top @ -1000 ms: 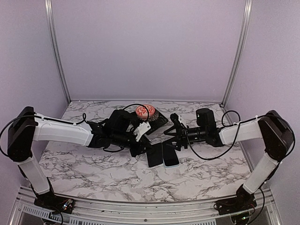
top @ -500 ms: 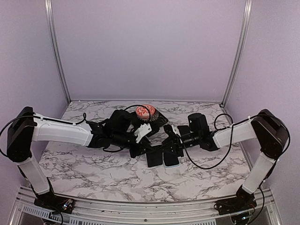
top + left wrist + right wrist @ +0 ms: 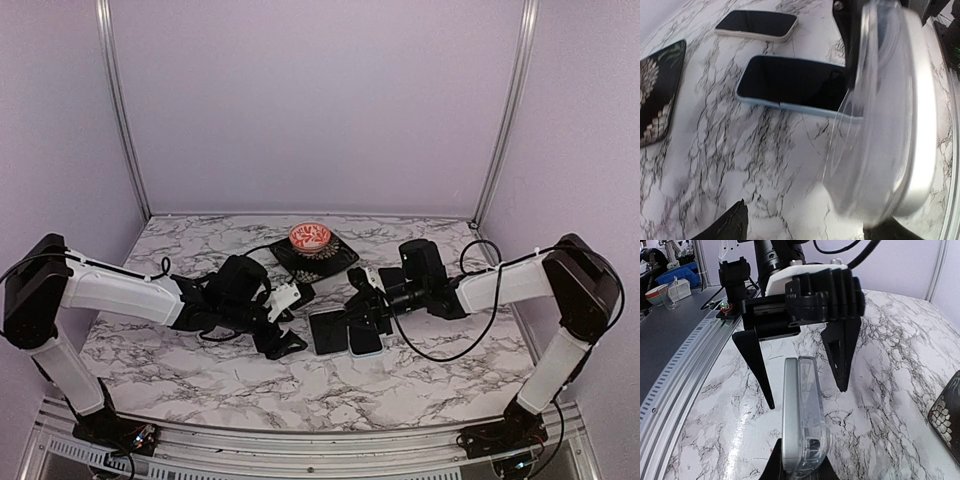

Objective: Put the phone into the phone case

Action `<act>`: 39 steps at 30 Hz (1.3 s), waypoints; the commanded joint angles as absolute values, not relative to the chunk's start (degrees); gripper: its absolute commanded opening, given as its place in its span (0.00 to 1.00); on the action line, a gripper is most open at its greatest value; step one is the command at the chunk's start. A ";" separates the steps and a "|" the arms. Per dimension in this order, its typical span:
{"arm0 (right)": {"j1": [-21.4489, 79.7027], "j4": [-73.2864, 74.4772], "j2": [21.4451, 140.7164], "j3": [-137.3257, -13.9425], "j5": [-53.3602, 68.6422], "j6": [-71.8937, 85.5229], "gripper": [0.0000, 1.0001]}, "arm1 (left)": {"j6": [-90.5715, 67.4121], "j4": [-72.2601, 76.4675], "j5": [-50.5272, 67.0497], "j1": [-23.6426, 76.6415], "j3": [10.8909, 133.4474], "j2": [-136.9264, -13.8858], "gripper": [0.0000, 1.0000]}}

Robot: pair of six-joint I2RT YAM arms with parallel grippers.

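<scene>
Clamped by its lower end in the closed right fingers (image 3: 775, 467): the phone (image 3: 791, 410), stood on its long edge above the desk (image 3: 900, 365), just in front of the dark mat (image 3: 335, 262). Hugged along one side by the clear case (image 3: 812, 410), probably raised like this for pressing the rim home; cannot tell whether fully seated. Facing it from the mat's left front, the left fingers (image 3: 840, 350), spread wide, gripping nothing, likely freed for a push. Both arms stretched low and nearly level, wrists turned toward each other. Flat in front of the mat, a blue-rimmed phone (image 3: 790, 82).
</scene>
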State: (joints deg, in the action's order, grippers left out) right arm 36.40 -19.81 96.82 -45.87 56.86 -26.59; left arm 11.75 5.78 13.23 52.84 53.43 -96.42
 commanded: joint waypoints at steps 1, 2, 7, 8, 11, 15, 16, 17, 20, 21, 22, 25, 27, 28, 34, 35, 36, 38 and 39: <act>36.99 -22.26 90.89 -46.68 56.42 -25.85 0.00 | 10.35 15.75 14.13 52.42 47.52 -87.99 0.82; 37.07 -23.80 89.55 -46.53 56.78 -24.37 0.00 | 10.27 18.01 15.17 52.45 46.12 -86.74 0.83; 37.63 -36.63 84.65 -47.09 57.14 -10.22 0.00 | 7.21 31.19 18.93 52.45 39.94 -81.78 0.86; 37.87 -39.39 84.16 -47.44 57.52 -7.48 0.00 | 6.27 33.34 19.19 52.51 39.50 -81.30 0.87; 39.22 -43.21 83.02 -49.38 58.42 -3.18 0.00 | 5.67 34.97 16.99 52.73 40.81 -80.61 0.88; 40.85 -43.05 81.38 -52.16 59.46 -1.68 0.00 | 7.55 35.03 13.74 52.76 41.62 -79.30 0.72; 41.23 -43.06 80.81 -52.54 59.50 -1.49 0.00 | 7.90 34.99 13.76 52.78 41.51 -78.78 0.53; 41.51 -43.25 80.25 -52.68 59.47 -1.43 0.00 | 7.92 34.98 14.20 52.78 41.36 -78.41 0.30; 42.19 -43.14 78.85 -52.68 58.67 -1.99 0.00 | 7.31 34.98 16.86 52.87 41.47 -77.27 0.00; 42.27 -43.01 78.62 -52.73 58.49 -2.04 0.00 | 7.30 34.98 17.72 52.95 41.33 -77.04 0.00; 42.35 -42.91 78.50 -52.66 58.27 -1.96 0.00 | 7.23 34.98 17.97 53.10 41.36 -76.86 0.00; 42.34 -42.17 78.32 -52.52 57.57 -2.34 0.00 | 6.95 34.96 18.96 53.34 41.36 -76.19 0.23; 42.39 -42.02 78.47 -52.30 57.32 -2.27 0.00 | 6.53 34.91 19.57 53.56 41.87 -75.83 0.50; 42.43 -42.20 78.63 -52.30 57.31 -1.98 0.00 | 6.32 34.96 19.77 53.67 42.35 -75.80 0.50; 42.78 -42.24 78.71 -53.18 57.83 -1.75 0.00 | 5.73 35.00 21.82 53.94 44.77 -76.96 0.27; 42.77 -42.19 78.75 -53.29 57.84 -1.83 0.00 | 5.72 34.98 22.18 54.03 45.27 -77.31 0.27; 42.80 -42.19 78.82 -53.43 57.83 -1.84 0.00 | 5.72 34.98 22.98 54.18 45.69 -77.71 0.32; 42.82 -42.23 79.13 -53.52 57.75 -1.69 0.00 | 5.92 34.98 24.86 54.50 46.76 -79.07 0.37; 42.88 -42.38 79.18 -53.53 57.71 -1.61 0.00 | 6.09 34.98 25.18 54.76 47.23 -79.65 0.36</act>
State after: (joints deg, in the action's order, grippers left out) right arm 42.26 -39.05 79.96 -50.48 57.54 -1.96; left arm 6.26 33.19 21.98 54.02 44.07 -77.80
